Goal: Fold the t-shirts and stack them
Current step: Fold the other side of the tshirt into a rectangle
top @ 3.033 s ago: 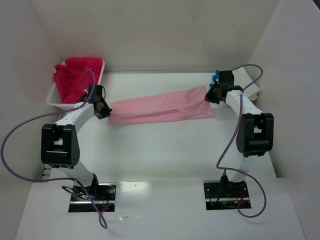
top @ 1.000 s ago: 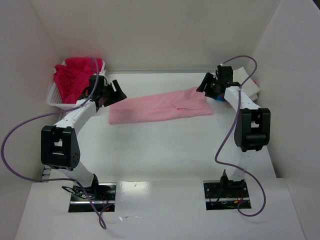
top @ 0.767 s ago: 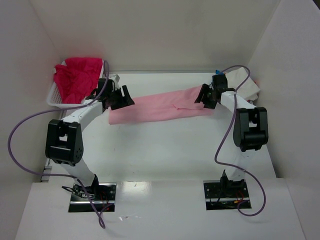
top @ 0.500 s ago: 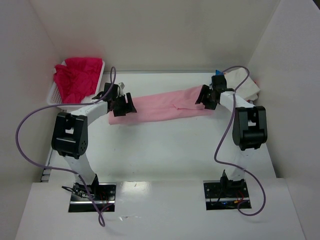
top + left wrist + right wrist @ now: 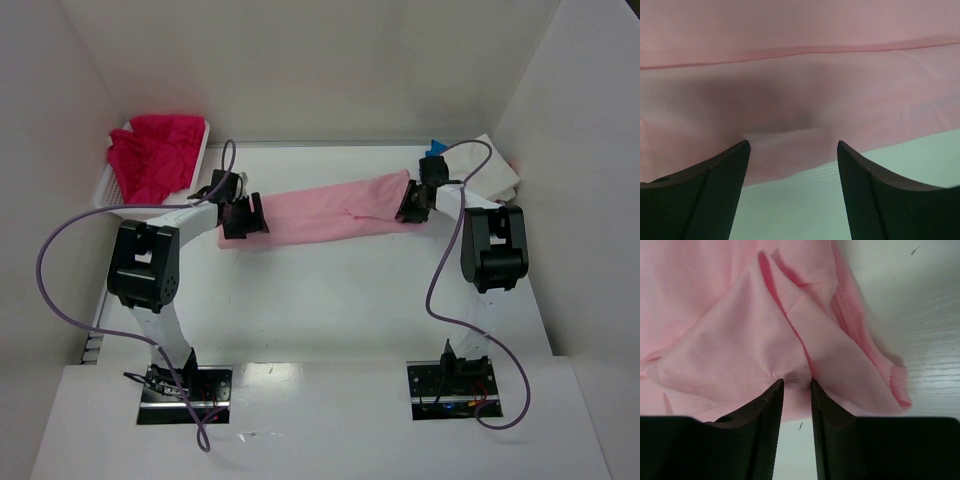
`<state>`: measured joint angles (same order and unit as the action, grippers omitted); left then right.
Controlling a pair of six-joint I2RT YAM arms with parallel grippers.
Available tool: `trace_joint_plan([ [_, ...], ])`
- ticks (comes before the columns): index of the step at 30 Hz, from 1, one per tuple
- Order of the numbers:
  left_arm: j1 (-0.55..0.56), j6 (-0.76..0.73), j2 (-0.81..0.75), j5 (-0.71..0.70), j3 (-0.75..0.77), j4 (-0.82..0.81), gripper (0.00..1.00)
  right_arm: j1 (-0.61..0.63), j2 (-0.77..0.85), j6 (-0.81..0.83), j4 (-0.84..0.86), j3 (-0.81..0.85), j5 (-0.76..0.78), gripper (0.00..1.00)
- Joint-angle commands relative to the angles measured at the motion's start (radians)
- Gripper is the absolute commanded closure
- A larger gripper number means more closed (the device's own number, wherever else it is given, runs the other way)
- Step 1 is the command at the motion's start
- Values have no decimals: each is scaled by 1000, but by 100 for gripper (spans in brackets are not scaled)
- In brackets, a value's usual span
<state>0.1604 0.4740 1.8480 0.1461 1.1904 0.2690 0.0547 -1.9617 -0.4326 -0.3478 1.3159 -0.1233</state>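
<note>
Our left jaws stand wide open, their fingers [image 5: 700,200] spread over the near edge of the pink shirt [image 5: 330,212], which lies flat just ahead of them. Between them we see only that edge of cloth and a strip of bare worktop [image 5: 330,300], so we hold nothing on this side. Our right jaws are drawn in to a narrow gap, and a raised fold of the same shirt, stitched hem and all, sits between the fingertips [image 5: 771,390], not yet gripped. The cloth bunches into loose creases just ahead of them. The pink shirt runs as one long band from the left jaws across to the right jaws, lying on the worktop. Behind the left jaws, to their outer side, sits a white basket [image 5: 108,196] with red shirts [image 5: 150,155] heaped in it. Just beyond the right jaws lie a white cloth [image 5: 497,177] and a bit of blue cloth [image 5: 435,148].
</note>
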Motion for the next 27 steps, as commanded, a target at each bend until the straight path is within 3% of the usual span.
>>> trace_joint_plan([
  [1, -2, 15, -4, -49, -32, 15, 22, 5, -6, -12, 67, 16, -20, 78],
  [2, -2, 15, -4, -50, -32, 15, 22, 5, -6, -21, 78, 24, -21, 83],
  [8, -2, 25, 5, -59, -41, 24, 22, -4, -38, -46, 90, 98, -67, 90],
  [22, -2, 25, 33, -59, -51, 15, 22, -13, -248, -86, 52, 530, -176, 93],
  [23, -2, 25, 33, -58, -51, 15, 22, -13, -257, -86, 52, 558, -176, 92],
  [25, -2, 25, 41, -51, -51, 15, 22, -13, -279, -86, 60, 583, -186, 73],
  [27, -2, 25, 42, -50, -51, 15, 22, -13, -283, -86, 61, 600, -195, 61],
])
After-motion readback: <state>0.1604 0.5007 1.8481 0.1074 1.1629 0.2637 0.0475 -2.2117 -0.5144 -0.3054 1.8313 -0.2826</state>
